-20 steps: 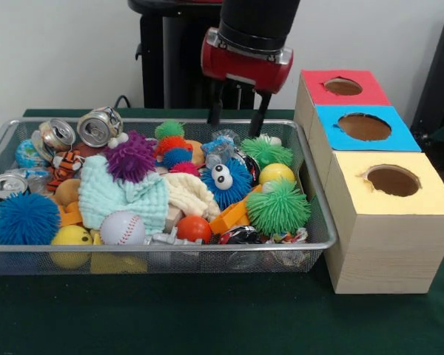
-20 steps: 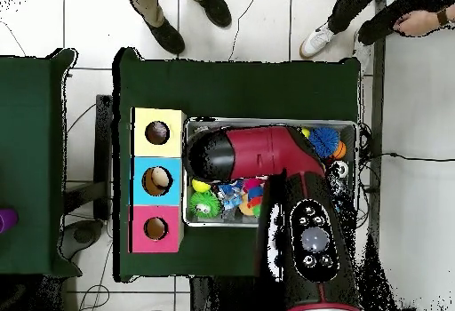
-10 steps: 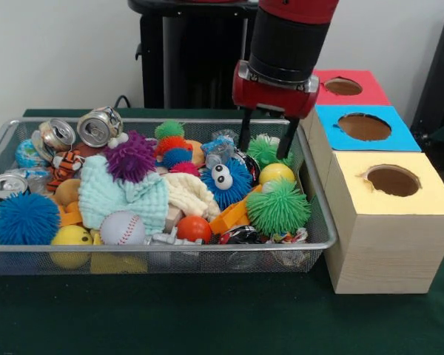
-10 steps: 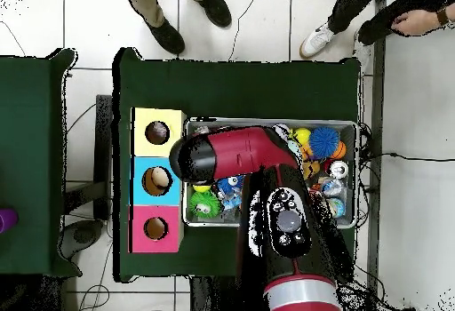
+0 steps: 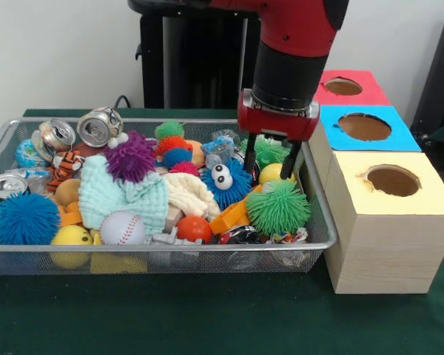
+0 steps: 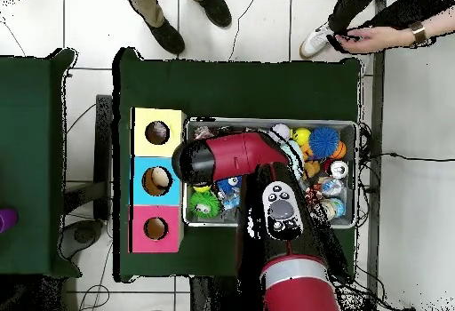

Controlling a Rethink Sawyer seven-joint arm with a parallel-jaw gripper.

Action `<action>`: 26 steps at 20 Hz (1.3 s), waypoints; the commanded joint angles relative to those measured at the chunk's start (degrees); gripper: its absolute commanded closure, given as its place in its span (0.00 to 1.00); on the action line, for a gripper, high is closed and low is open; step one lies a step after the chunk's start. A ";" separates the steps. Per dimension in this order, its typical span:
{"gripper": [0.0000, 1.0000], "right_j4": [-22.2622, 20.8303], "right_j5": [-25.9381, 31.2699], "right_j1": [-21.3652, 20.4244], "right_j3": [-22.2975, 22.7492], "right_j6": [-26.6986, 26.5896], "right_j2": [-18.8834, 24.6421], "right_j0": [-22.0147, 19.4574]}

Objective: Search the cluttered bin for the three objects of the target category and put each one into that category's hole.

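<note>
The end effector (image 5: 270, 157) hangs low over the right end of the wire mesh bin (image 5: 322, 222), its two black fingers (image 5: 289, 161) spread apart and empty. Between and just behind the fingers sits a small green spiky ball (image 5: 268, 152), with a yellow ball (image 5: 272, 173) just below it. A larger green spiky ball (image 5: 279, 208) lies in front of these, near the bin's right wall. To its left is a blue fuzzy toy with googly eyes (image 5: 226, 180), and in front of that an orange ball (image 5: 194, 228).

Further left the bin holds a cream cloth (image 5: 189, 194), a mint knitted cloth (image 5: 124, 198), a purple fuzzy ball (image 5: 130, 156), a baseball (image 5: 122, 227), a blue spiky ball (image 5: 25, 218) and a yellow smiley ball (image 5: 70, 239). Two crushed cans (image 5: 99, 126) lie at the far left corner, beside a tiger-striped toy (image 5: 66, 164).

Right of the bin, touching one another in a row, stand three boxes with round holes in their tops: a yellow-topped box (image 5: 388, 214) nearest, a blue-topped box (image 5: 364, 128) in the middle, and a red-topped box (image 5: 343, 87) farthest. In the overhead view something pale shows inside the blue box's hole (image 6: 157, 180). All rest on a green-covered bench (image 5: 207, 314).

In the overhead view the red arm (image 6: 233, 155) covers much of the bin, and a person's hand (image 6: 369, 39) shows at the upper right.
</note>
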 commanded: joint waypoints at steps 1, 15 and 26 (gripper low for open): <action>0.00 -4.17 -6.14 5.86 2.38 -0.79 2.68 -0.32; 0.00 -4.76 -16.45 12.11 0.37 -1.41 3.47 0.49; 0.00 -4.58 -18.48 15.13 -1.39 -2.13 3.16 0.92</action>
